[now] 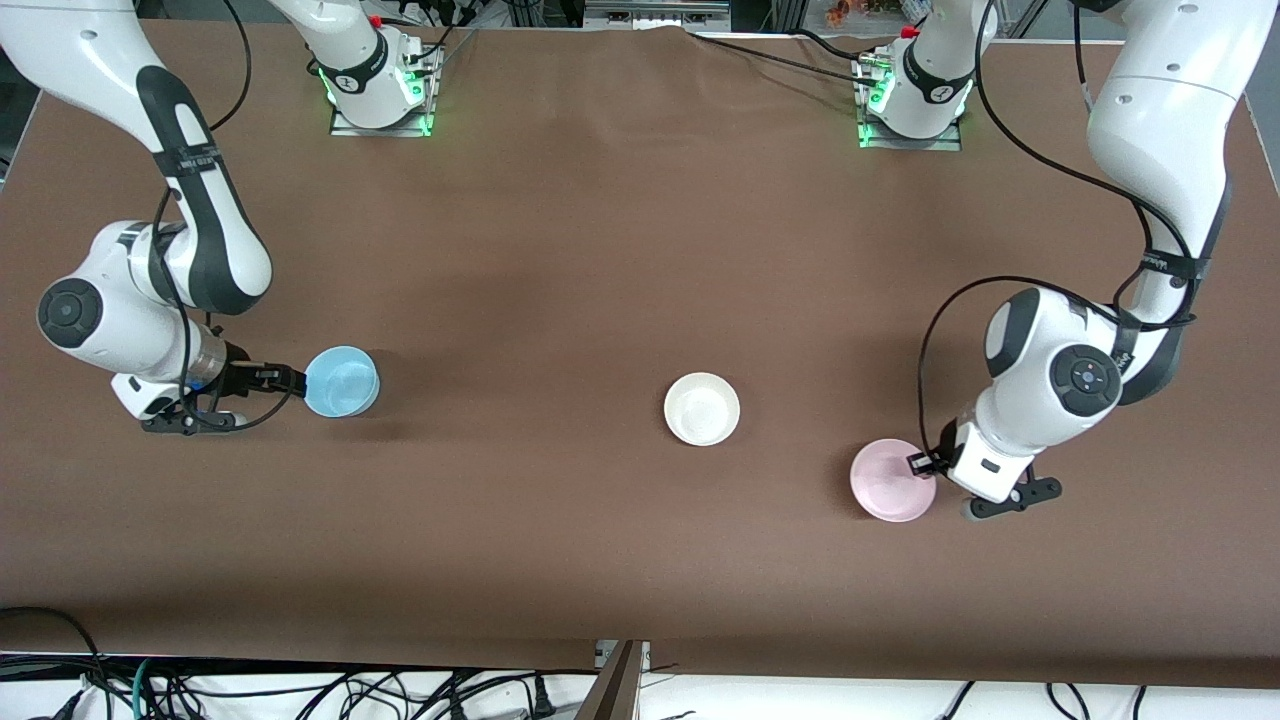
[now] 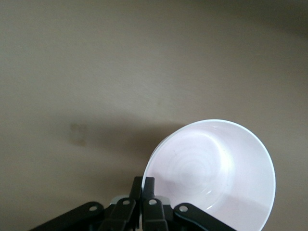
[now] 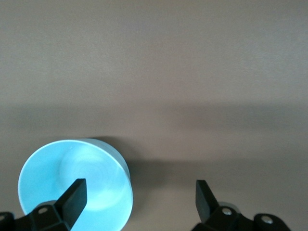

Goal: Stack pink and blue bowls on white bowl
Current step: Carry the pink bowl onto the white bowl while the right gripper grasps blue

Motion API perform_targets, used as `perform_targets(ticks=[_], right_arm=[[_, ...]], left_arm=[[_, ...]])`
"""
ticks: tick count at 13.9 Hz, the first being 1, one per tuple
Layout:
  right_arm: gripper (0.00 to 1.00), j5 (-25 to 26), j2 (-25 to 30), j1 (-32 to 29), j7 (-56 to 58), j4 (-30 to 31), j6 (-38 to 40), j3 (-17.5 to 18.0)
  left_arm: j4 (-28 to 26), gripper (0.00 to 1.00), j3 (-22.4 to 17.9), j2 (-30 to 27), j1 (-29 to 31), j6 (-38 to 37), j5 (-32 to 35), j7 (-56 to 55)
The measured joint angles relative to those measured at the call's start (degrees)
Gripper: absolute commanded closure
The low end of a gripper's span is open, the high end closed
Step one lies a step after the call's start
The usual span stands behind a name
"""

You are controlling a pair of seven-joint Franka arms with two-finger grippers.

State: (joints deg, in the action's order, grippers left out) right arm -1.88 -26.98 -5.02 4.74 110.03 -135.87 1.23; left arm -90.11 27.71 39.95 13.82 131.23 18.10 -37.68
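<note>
Front view: the small round white plastic bowl sits mid-table; the pale pink plastic bowl lies toward the left arm's end, the light blue plastic bowl toward the right arm's.

Left wrist view: the left gripper is pinched tight on the pink rim; so thin a hold may slip.

Right wrist view: the right gripper gapes, one finger over the blue bowl, gripping nothing

No readable text, brand, number or sign is showing on the bowls or the desk. Small marks are sitting on the black bands of both arms, but they are too tiny to read.
</note>
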Motion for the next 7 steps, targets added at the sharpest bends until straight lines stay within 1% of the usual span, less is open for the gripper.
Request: perform_targets(ticks=[2,4,7], right_arm=[[0.0,-0.2,-0.91,0.0,-0.03,0.92,-3.11,0.0],[0.0,-0.2,-1.44,0.0,-0.07,2.55,-5.8,0.06],[0.01,-0.2,-1.55,0.01,-0.07,3.23,-6.01,0.22]], left_arm=[[-0.17,1.0,3.64,-0.15,-0.16,-0.94,0.0,-7.15],[-1.2,1.0,6.18,-0.19,-0.92,-1.2,0.01,-12.29],[-2.54,1.0,7.01,-0.2,-3.53,-1.17,0.01,-16.91]])
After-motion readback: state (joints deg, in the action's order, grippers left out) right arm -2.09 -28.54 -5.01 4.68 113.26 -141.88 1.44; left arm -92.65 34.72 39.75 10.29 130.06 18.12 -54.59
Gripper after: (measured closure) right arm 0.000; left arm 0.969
